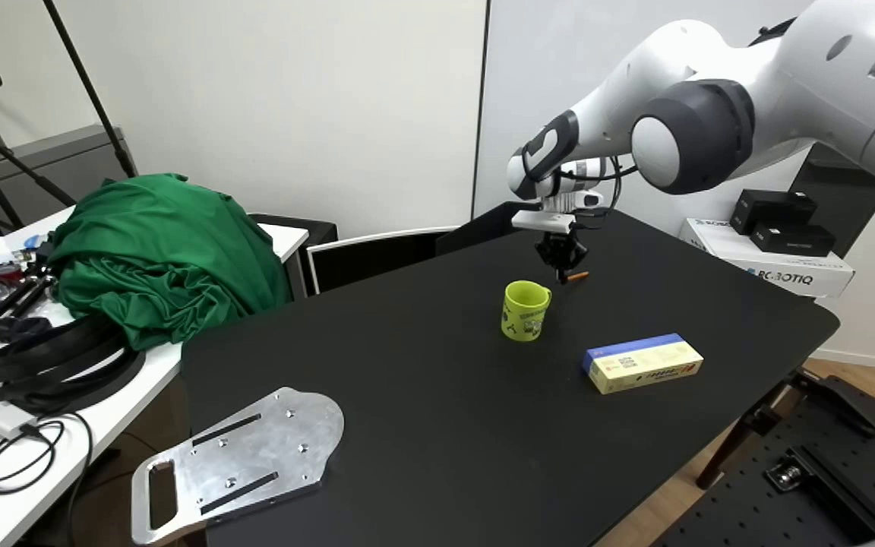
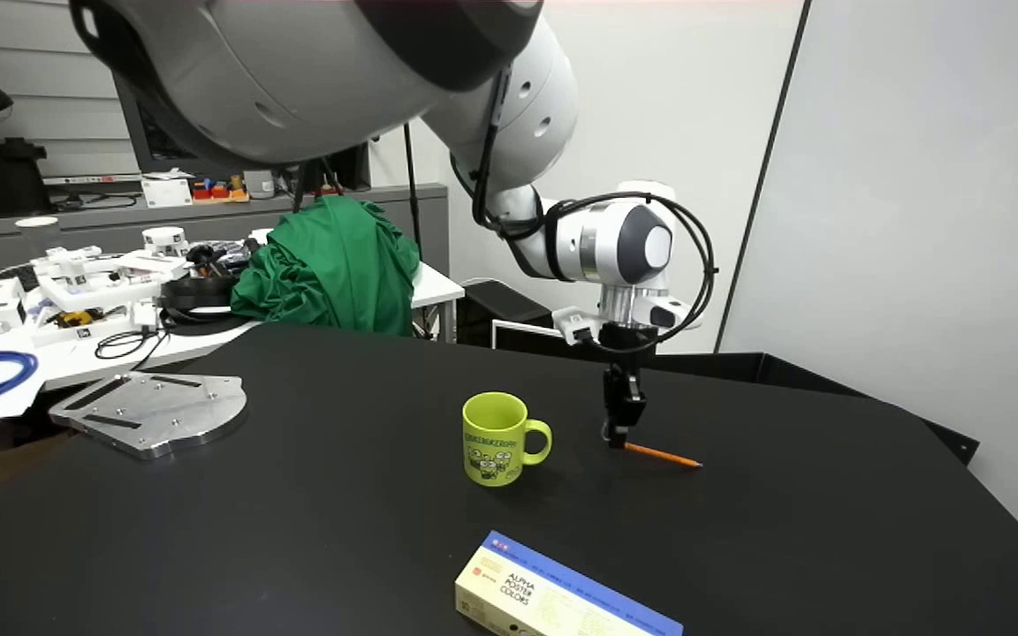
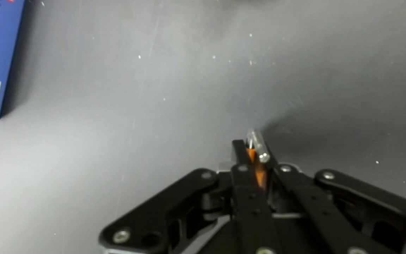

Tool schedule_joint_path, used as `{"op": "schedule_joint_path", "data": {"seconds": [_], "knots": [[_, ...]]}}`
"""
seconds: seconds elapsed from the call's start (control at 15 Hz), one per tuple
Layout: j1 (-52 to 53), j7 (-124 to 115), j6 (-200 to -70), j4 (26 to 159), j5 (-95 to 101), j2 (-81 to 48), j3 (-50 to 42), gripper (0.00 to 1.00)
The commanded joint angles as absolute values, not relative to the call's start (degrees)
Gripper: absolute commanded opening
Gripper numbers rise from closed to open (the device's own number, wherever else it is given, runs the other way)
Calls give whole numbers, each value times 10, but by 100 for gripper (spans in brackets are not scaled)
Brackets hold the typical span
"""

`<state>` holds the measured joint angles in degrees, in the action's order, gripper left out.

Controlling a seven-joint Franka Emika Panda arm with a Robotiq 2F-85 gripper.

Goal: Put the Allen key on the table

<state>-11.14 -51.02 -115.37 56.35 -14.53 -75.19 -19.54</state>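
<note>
Currently the Allen key [image 2: 664, 455] is held by the Robotiq gripper [image 2: 617, 435]; jaws are drawn narrow, and in the wrist view the orange shaft is seen between the fingers; in an exterior view its free end is pointed between 3 and 4 o'clock, low over the black table [image 2: 341, 530]; whether the table top is touched cannot be told.

In an exterior view the lime-green mug [image 2: 493, 442] is stood upright on the table at 9 o'clock from the gripper, near but apart, handle turned to 3 o'clock; the poster-colors box [image 2: 562, 590] is laid flat at 5 o'clock from the mug, also caught at 10 o'clock in the wrist view; slotted metal plate [image 1: 247, 456], in an exterior view, is laid at 8 o'clock from the mug, one end past the table edge; green cloth [image 2: 332, 265] is heaped on the white desk [image 2: 438, 284].
</note>
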Motion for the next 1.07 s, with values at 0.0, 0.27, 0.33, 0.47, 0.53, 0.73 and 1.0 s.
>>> {"op": "schedule_joint_path", "data": {"seconds": [0.0, 0.27, 0.33, 0.47, 0.53, 0.73, 1.0], "knots": [[-136, -532, -1097, 539, -167, -750, -171, 2], [-149, -530, -1084, 531, -195, -755, -163, 2], [-150, -527, -1089, 533, -202, -756, -162, 2], [-152, -525, -1094, 534, -212, -758, -161, 2], [-153, -524, -1094, 534, -216, -759, -160, 2], [-156, -522, -1099, 533, -224, -766, -161, 2], [-160, -521, -1104, 530, -226, -778, -163, 2]]}}
